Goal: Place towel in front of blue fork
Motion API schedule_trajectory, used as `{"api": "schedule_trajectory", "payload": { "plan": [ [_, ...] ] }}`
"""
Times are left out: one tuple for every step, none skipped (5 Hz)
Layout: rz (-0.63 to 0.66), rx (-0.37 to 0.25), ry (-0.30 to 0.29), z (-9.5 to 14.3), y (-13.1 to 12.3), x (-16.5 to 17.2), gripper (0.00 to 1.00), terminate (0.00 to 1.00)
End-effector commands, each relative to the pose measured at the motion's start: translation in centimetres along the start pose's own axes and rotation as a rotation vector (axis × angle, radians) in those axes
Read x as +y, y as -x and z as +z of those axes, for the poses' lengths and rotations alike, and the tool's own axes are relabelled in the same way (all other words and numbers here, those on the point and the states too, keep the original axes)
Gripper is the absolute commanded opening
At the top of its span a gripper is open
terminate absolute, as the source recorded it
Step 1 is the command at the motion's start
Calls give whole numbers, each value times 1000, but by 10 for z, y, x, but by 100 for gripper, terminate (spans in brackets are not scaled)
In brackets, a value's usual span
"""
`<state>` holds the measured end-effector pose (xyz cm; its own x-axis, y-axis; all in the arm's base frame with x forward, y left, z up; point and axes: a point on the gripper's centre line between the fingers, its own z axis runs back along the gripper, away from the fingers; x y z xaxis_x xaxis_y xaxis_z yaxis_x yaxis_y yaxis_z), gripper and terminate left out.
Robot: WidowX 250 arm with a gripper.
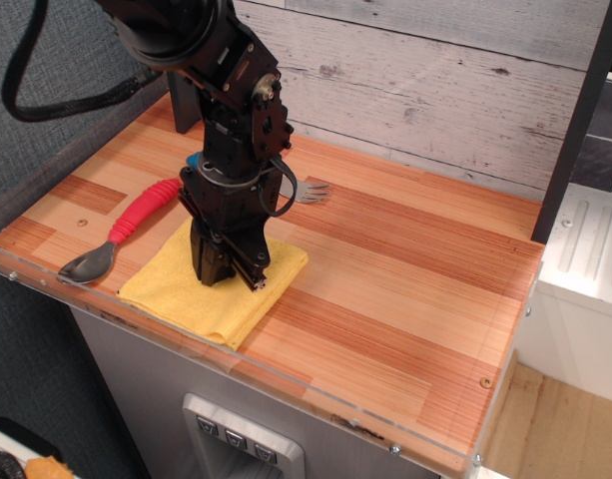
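The yellow towel [171, 294] lies flat near the table's front left edge. My gripper [229, 277] points straight down onto its middle and its fingers are shut on the cloth. The blue fork [313, 190] lies behind the arm. Only its grey tines to the right and a sliver of its blue handle to the left show; the rest is hidden by my arm. The towel sits on the near side of the fork, its left edge close to the red spoon.
A red-handled grey spoon [136, 215] lies diagonally left of the towel. The wooden table [415, 289] has a clear acrylic rim along its front and right edges. A black post [184, 105] stands at the back left. A white cabinet [585, 269] stands to the right.
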<state>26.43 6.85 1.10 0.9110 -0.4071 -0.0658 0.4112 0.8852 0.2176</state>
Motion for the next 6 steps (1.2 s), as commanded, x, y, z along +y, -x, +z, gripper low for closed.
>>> {"api": "schedule_trajectory", "payload": {
  "plan": [
    [97,-66,-42,23,4,13,0,0],
    [111,-68,-68,34,4,18,0,0],
    [81,-69,-86,45,1,21,100,0],
    [53,-121,-111,61,-3,21,100,0],
    [61,-148,-141,81,-7,23,100,0],
    [78,-152,-146,94,-9,22,100,0]
  ]
}}
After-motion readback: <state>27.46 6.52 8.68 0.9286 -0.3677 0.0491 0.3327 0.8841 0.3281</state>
